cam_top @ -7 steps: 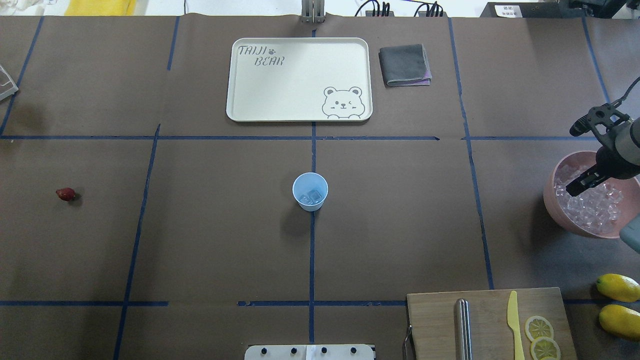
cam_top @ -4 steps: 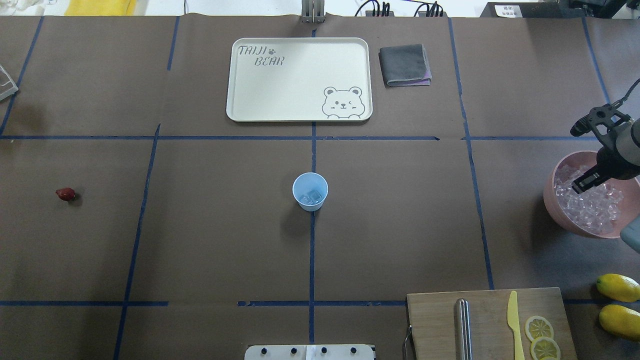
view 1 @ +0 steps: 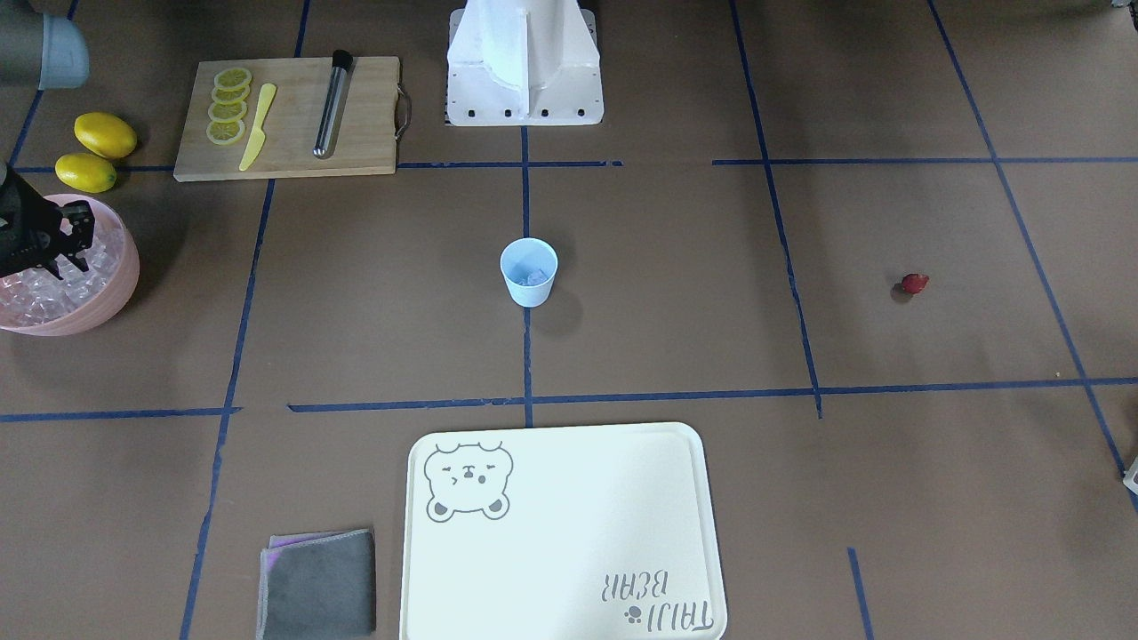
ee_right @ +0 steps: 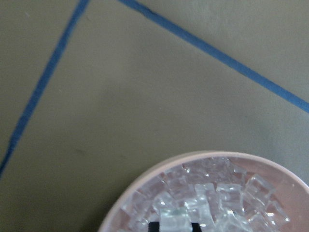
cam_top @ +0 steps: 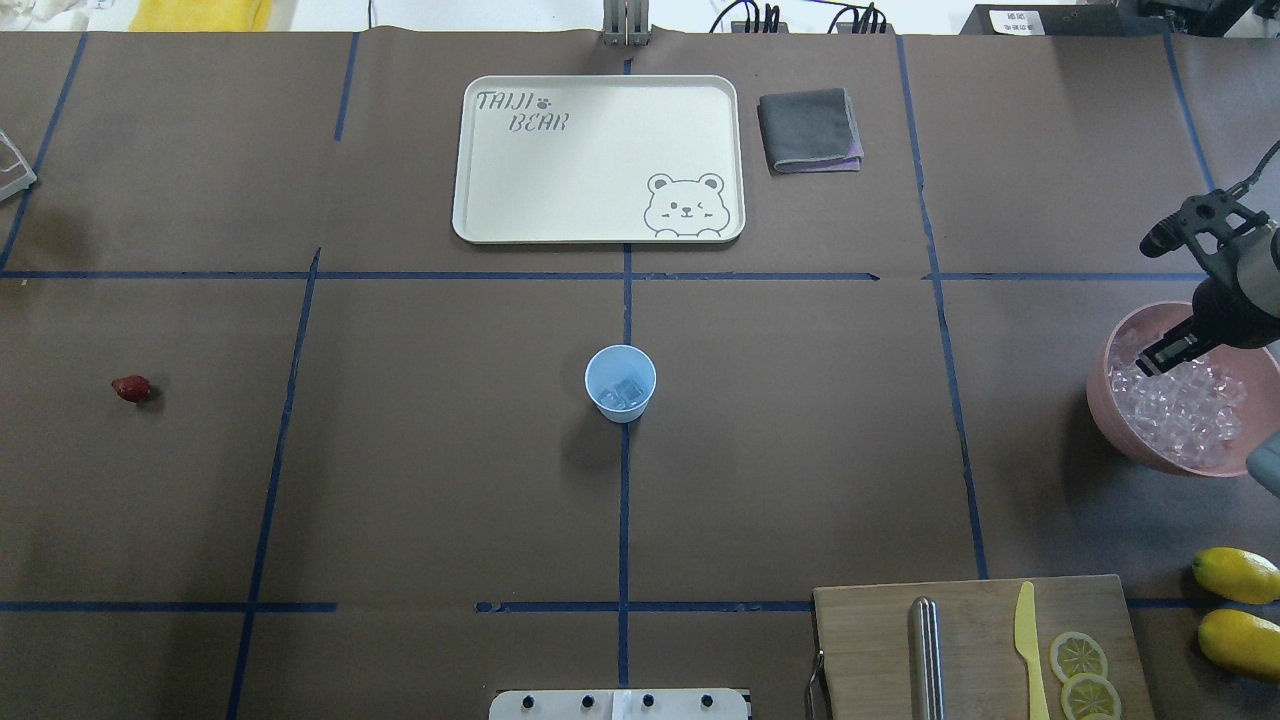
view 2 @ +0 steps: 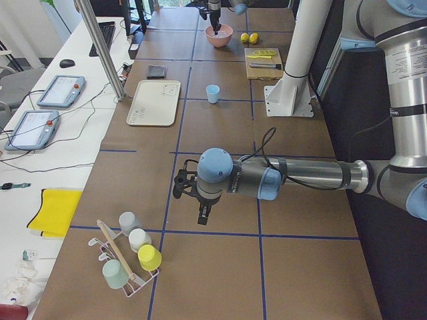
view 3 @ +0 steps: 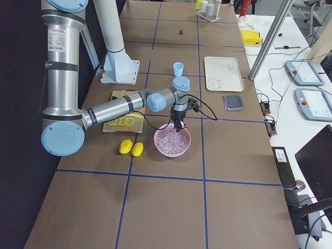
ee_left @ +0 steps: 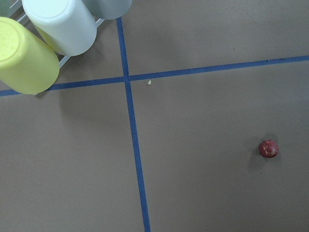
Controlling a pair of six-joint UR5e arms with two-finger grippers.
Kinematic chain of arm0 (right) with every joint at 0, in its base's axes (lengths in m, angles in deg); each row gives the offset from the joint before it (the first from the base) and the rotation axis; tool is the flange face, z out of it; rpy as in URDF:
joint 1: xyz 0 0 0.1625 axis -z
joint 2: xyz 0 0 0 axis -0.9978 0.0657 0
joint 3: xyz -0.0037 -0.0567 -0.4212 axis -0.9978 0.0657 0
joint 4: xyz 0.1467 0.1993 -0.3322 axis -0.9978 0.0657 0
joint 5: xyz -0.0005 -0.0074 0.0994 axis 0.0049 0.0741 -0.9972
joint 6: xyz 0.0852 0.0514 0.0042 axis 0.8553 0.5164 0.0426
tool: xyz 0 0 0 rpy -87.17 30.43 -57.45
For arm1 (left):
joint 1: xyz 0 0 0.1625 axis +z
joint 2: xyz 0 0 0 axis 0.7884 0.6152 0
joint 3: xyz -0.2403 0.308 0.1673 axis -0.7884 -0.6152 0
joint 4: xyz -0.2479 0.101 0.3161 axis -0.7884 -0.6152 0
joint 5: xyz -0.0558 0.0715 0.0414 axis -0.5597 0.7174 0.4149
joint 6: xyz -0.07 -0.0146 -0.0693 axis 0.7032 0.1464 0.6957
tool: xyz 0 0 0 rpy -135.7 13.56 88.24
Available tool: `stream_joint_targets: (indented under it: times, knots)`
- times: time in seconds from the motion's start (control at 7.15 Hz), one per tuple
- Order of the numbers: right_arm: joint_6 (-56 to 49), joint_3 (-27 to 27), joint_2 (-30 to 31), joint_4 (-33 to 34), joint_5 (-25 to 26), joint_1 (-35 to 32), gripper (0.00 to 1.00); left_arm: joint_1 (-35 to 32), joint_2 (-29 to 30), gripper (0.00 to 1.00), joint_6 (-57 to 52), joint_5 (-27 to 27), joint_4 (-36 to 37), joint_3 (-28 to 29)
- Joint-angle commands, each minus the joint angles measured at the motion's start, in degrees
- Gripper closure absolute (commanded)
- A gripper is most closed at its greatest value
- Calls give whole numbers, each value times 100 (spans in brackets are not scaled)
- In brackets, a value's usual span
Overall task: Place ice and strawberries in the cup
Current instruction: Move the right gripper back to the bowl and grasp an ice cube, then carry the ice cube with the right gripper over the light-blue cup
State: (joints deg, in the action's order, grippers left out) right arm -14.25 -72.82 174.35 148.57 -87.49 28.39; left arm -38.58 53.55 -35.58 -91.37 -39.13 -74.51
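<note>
Overhead exterior: my right gripper (cam_top: 1152, 362) angles down into the pink bowl (cam_top: 1105, 405), clamped on one cube of ice (cam_top: 1185, 410). Cup (cam_top: 620, 383) mid-table, strawberry (cam_top: 132, 388) far left. Left gripper (view 2: 193, 200): cannot tell.

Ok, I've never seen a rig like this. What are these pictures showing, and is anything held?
Two robot arms work at a table. Two pictures look down from above, two from the table's ends, two from wrist cameras. The right gripper is over a large pink bowl of clear ice cubes and seems to pinch one. The left gripper hangs over the table; its camera sees a small dark red strawberry. A small pale blue plastic cup in the middle holds a few cubes.
</note>
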Motion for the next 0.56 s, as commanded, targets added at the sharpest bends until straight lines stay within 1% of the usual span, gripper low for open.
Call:
stream_joint_targets:
  times: [0.0, 0.14, 0.28, 0.42]
  knots:
    - [1703, -699, -1172, 1065, -235, 8, 100, 0, 0, 0, 0, 0, 0, 0]
    - [3082, -710, -1780, 1078, -261, 505, 100, 0, 0, 0, 0, 0, 0, 0]
    - [4201, -640, -2395, 1078, -174, 1050, 100, 0, 0, 0, 0, 0, 0, 0]
    - [5404, -404, -3019, 1069, 70, 1473, 100, 0, 0, 0, 0, 0, 0, 0]
